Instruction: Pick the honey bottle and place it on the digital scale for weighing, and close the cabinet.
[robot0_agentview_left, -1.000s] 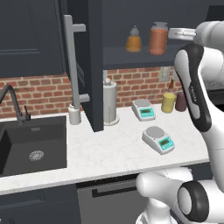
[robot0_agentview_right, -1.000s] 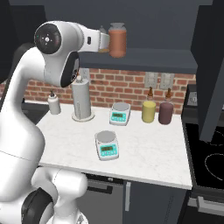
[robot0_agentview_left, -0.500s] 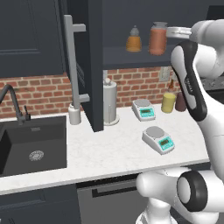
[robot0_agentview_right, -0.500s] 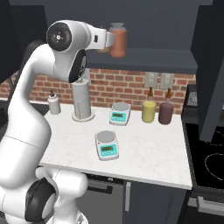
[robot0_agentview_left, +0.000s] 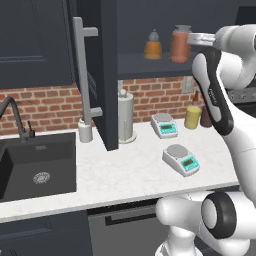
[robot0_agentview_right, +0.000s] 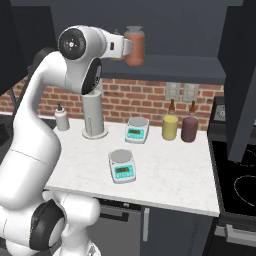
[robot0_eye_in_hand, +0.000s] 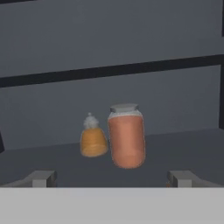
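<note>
Wide-spread gripper (robot0_eye_in_hand: 112, 178) facing honey bottle (robot0_eye_in_hand: 126, 136)

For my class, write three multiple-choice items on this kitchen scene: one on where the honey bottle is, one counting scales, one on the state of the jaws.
1. Where does the honey bottle stand?
A. on the cabinet shelf
B. in the sink
C. on a scale

2. How many scales sit on the counter?
A. one
B. two
C. four

3. How do the gripper's jaws stand?
A. shut on the bottle
B. shut, empty
C. open, short of the bottle

Answers: 1 A, it stands beside the orange bottle on the shelf; 2 B, the digital scale and another like it; 3 C, fingertips spread wide, bottle untouched.
</note>
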